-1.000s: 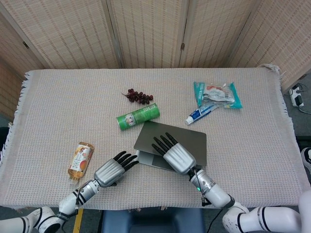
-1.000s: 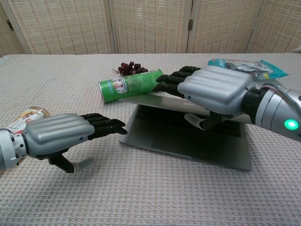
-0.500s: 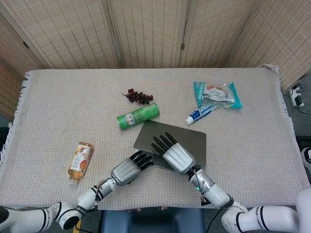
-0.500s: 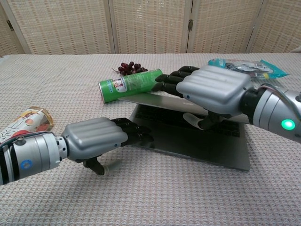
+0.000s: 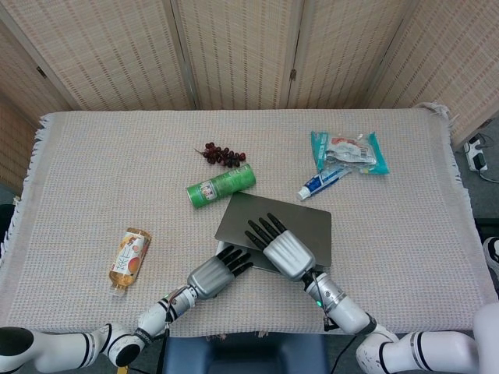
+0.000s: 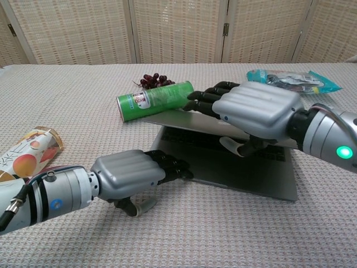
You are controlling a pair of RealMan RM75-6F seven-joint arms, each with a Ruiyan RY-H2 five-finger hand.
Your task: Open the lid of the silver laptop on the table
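Laptop (image 6: 223, 162) near worktop (image 5: 93, 179) front edge, lid partly raised; right hand (image 6: 254, 111) grips lid (thumb beneath), left hand (image 6: 131, 174) presses base, fingers extended together

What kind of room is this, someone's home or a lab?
Probably a staged test area, not a home: woven folding screens wall off one cloth-covered table, and a laptop, chip can and grapes lie scattered like props.

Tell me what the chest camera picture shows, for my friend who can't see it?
The right robot hand lifts the silver laptop's lid partway, while the left robot hand rests fingertips on its base. Behind lie a green can and grapes.
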